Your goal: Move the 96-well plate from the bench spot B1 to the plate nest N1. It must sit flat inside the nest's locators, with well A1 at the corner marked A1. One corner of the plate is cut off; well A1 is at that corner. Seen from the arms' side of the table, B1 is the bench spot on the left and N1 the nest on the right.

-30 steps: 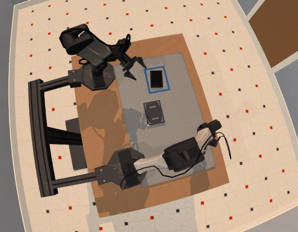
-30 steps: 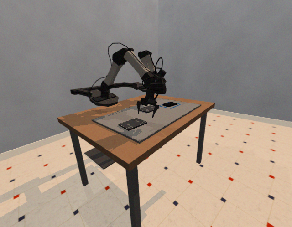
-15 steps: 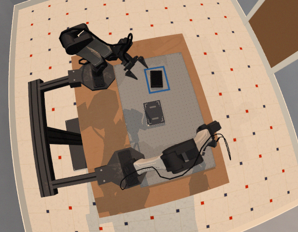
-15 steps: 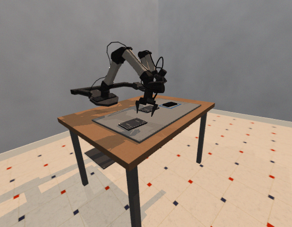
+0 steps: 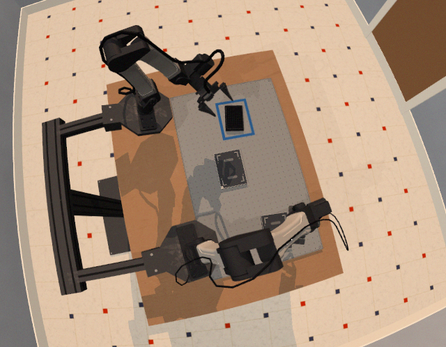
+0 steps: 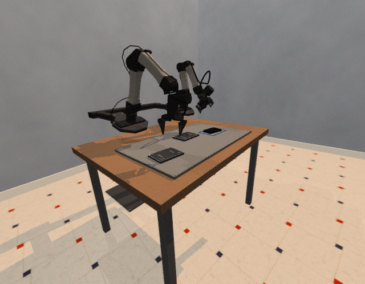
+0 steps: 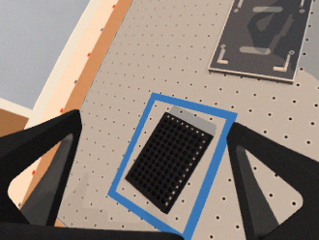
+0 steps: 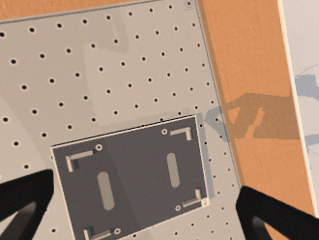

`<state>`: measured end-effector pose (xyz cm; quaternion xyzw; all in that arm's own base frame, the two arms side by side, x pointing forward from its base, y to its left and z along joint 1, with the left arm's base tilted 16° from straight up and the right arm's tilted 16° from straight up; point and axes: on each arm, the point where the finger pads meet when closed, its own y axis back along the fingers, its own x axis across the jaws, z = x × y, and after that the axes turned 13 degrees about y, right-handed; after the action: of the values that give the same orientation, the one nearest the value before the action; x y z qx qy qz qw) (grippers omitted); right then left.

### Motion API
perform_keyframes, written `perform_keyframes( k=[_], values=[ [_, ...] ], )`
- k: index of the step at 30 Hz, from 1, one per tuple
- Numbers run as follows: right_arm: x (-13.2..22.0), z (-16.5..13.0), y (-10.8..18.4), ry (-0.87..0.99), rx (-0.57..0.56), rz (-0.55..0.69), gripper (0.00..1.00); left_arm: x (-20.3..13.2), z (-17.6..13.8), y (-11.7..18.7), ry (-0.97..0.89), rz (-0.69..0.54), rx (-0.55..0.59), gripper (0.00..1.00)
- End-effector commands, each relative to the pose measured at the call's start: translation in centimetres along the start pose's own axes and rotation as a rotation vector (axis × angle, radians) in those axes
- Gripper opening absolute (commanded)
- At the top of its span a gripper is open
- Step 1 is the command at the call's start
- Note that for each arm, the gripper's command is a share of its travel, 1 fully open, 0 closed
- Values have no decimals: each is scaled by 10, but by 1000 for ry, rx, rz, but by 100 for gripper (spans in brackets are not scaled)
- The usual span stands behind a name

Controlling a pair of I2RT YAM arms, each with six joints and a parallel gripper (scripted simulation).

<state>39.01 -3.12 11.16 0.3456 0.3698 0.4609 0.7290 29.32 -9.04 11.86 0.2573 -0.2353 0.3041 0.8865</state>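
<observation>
With its fingers spread and holding nothing, the left gripper (image 5: 221,106) (image 6: 204,109) (image 7: 158,124) hangs near the 96-well plate (image 5: 234,118) (image 6: 212,130) (image 7: 169,163), which lies inside the blue outline (image 5: 220,120) (image 6: 221,134) (image 7: 131,143); descending at that skewed angle could knock it crooked.

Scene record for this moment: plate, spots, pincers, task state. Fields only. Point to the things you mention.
plate: black 96-well (image 5: 234,118) (image 6: 212,130) (image 7: 169,162), inside the blue outline (image 5: 219,121) (image 6: 205,133) (image 7: 131,143) at B1
middle nest (image 5: 231,169) (image 6: 185,136) (image 7: 261,36): no plate on it
right nest (image 5: 270,218) (image 6: 166,154) (image 8: 140,179): N1, no plate on it
left pincer (image 5: 224,107) (image 6: 205,109) (image 7: 158,124): open, raised near B1, holding nothing
right pincer (image 6: 171,134) (image 8: 150,188): open, above the board, holding nothing
A1 corner: cannot tell
task_state: plate not yet in N1
</observation>
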Motion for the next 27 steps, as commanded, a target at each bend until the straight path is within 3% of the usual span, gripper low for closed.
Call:
perform_keyframes(
  k=[1, 7, 11, 12, 22, 27],
  values=[
    [-1, -25, 8, 143, 70, 111, 100, 7, -12, -10, 18, -17, 75, 100],
    [-11, -48, 25, 289, 130, 234, 100, 17, -27, -26, 29, -70, 207, 100],
    [-18, -53, 40, 382, 145, 315, 100, 19, -29, -28, 30, -75, 218, 100],
    [-19, -66, 39, 392, 173, 322, 100, 20, -32, -31, 29, -89, 248, 100],
    [-32, -97, 60, 393, 176, 323, 100, 27, -51, -49, 7, -191, 439, 100],
    [-40, -116, 74, 393, 178, 323, 100, 28, -52, -49, 9, -189, 441, 100]
  ],
)
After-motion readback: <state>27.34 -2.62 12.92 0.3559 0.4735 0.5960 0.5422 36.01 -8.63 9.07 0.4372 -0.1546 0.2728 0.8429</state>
